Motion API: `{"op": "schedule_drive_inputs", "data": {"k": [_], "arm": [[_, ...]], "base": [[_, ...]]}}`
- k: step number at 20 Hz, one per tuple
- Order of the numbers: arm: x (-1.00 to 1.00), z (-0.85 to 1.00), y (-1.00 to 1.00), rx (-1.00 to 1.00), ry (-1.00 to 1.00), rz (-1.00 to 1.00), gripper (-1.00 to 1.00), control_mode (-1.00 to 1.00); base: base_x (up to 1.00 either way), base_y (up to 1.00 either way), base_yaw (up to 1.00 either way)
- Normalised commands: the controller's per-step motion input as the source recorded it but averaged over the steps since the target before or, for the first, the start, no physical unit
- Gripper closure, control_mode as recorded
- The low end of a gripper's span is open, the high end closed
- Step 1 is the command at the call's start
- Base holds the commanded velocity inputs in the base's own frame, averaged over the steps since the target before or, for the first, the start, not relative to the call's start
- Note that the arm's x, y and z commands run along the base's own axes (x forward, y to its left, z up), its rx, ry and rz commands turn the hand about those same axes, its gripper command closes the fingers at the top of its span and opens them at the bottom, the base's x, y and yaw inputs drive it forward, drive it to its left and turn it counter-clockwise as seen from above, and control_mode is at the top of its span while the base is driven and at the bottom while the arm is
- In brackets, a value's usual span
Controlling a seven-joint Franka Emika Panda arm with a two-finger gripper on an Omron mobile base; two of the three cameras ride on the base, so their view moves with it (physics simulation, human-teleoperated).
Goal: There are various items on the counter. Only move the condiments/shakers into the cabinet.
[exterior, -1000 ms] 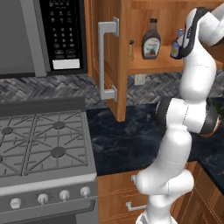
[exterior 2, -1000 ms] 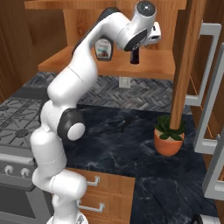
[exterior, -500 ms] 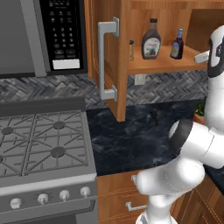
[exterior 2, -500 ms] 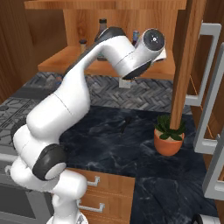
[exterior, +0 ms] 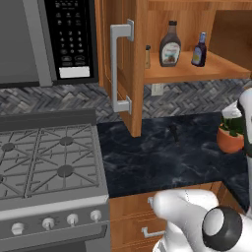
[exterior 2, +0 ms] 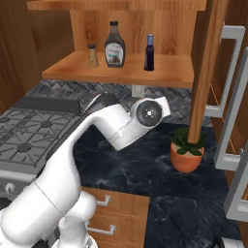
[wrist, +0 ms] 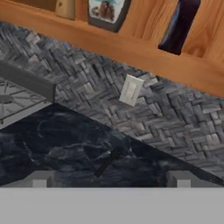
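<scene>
The gripper (wrist: 111,181) spreads its fingers wide, holding nothing. From it, on the cabinet (exterior 2: 116,68) shelf, the shaker (wrist: 65,8) stands at eleven o'clock, the syrup bottle (wrist: 106,12) at twelve, and the blue bottle (wrist: 179,26) at one, all upright, long axes vertical.

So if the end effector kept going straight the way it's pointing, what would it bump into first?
Probably the counter, near the tiny dark object, or the tiled wall behind it; depth is hard to judge. Its tips stand open, holding nothing.
</scene>
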Motion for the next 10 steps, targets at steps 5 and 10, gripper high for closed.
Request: {"op": "schedule_drive_inputs", "data": {"k": [5,10], "arm": [[-1.0,-0.86,0.63,-0.09,-0.01,0.01,-1.0,-1.0],[-0.33,-0.2,0.19,-0.03,-0.01,0.02,-1.0,-1.0]], "base": [[0.0,0.0,0.0],[0.0,0.0,0.0]]}}
